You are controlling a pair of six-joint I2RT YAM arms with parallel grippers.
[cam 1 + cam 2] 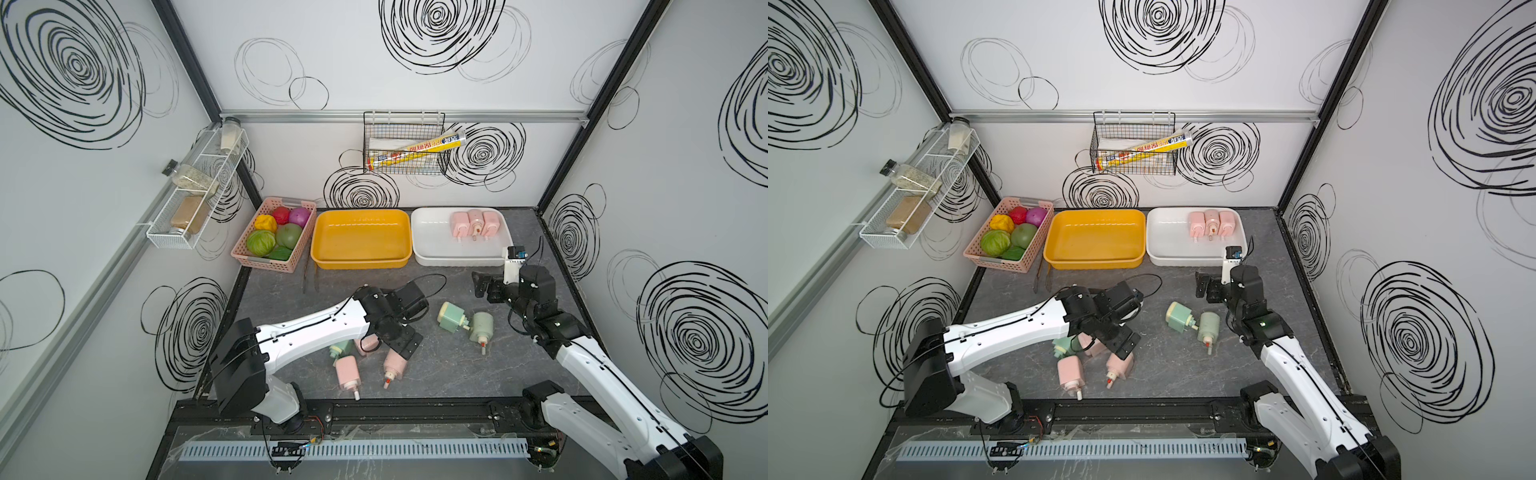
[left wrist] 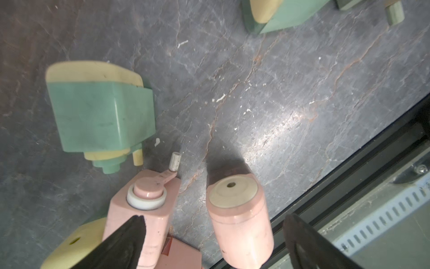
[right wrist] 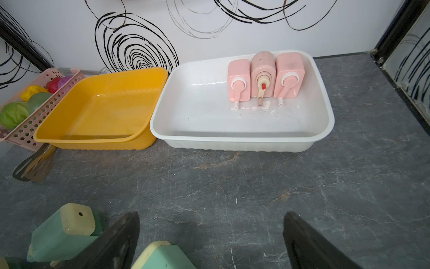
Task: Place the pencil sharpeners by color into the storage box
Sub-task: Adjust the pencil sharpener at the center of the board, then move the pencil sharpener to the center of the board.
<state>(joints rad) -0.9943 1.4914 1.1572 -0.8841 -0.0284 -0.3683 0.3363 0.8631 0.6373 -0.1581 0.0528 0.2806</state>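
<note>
- Left gripper (image 2: 214, 217) fills the near edge of its wrist view; jaws spread wide, holding nothing.
- Pink sharpener (image 2: 239, 221) lies on the table (image 2: 279, 93) between the fingers, touching neither; its long axis runs along them, so you would shut across its short width.
- Right gripper (image 3: 211, 233) likewise spread and empty, beside the green sharpeners (image 1: 451, 318); white box (image 1: 457, 259) holds three pink sharpeners (image 1: 475, 224).
</note>
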